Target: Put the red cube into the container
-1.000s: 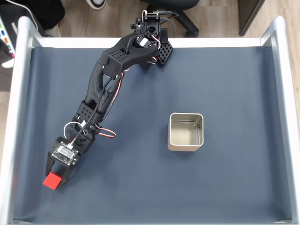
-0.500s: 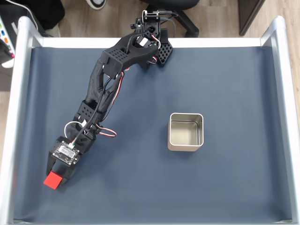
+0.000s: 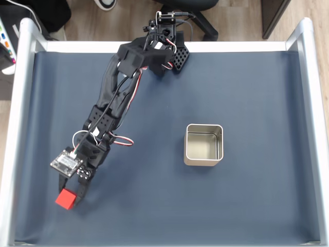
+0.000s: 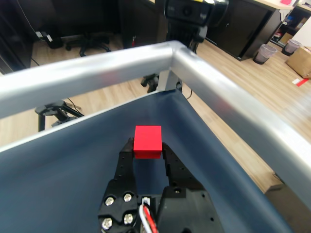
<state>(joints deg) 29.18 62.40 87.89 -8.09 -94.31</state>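
The red cube (image 3: 66, 198) is clamped between the black fingers of my gripper (image 3: 70, 197) near the front left of the blue mat in the fixed view. In the wrist view the red cube (image 4: 147, 141) sits at the tips of the gripper (image 4: 146, 149), held above the mat, with a finger pressing on each side. The container (image 3: 204, 144), a square open silvery tin, stands well to the right of the gripper in the fixed view and looks empty.
A silver metal rail (image 3: 18, 134) frames the mat; its corner (image 4: 175, 48) is close ahead of the gripper in the wrist view. The arm's base (image 3: 167, 49) sits at the mat's far edge. Wooden floor and office chair legs lie beyond.
The gripper has shifted slightly to the right with the red cube in it, and the arm's links have raised, lifting the cube off the mat.
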